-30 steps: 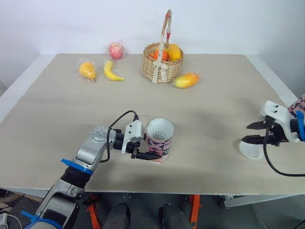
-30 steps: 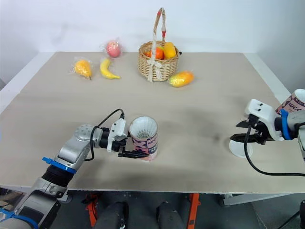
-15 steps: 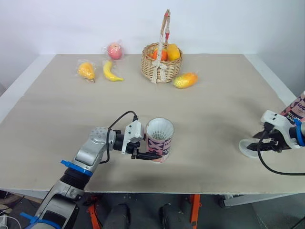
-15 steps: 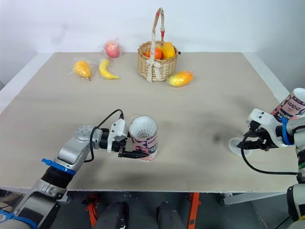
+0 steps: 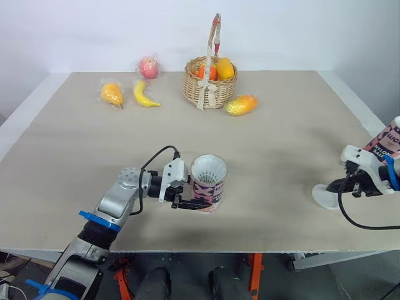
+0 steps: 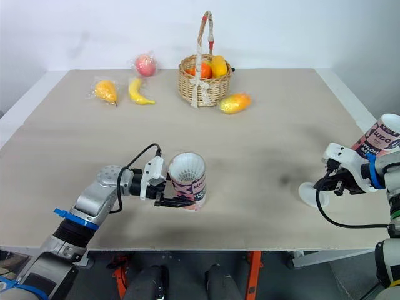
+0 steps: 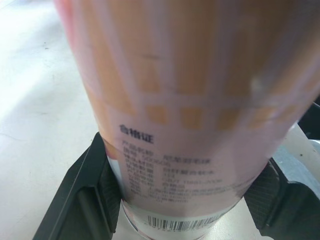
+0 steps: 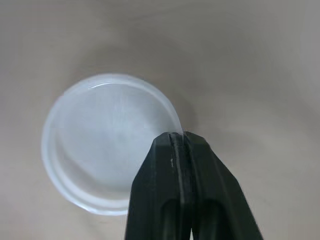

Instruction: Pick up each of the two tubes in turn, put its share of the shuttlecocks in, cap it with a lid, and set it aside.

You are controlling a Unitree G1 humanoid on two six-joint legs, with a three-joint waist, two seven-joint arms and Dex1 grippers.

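Note:
A pink patterned tube [image 5: 208, 187] stands upright near the table's middle, with white shuttlecocks [image 5: 209, 169] showing at its open top. My left gripper [image 7: 182, 200] is closed around the tube's lower part, one finger on each side. On the right side of the table lies a round white lid [image 8: 100, 145], flat on the surface. My right gripper [image 8: 177, 136] is shut on the lid's rim, on the side nearest that arm. A second tube [image 6: 381, 139] stands behind my right arm at the far right.
A wicker basket [image 5: 201, 92] with fruit stands at the back centre, a bagged mango [image 5: 242, 104] beside it. A banana [image 5: 145, 94], a bagged orange fruit [image 5: 113, 93] and a bagged apple [image 5: 149, 66] lie at the back left. The lid sits well in from the table's right edge.
My right gripper, open over the lid a second ago, has come down to the lid's rim and closed on it. The left gripper and its tube have not moved.

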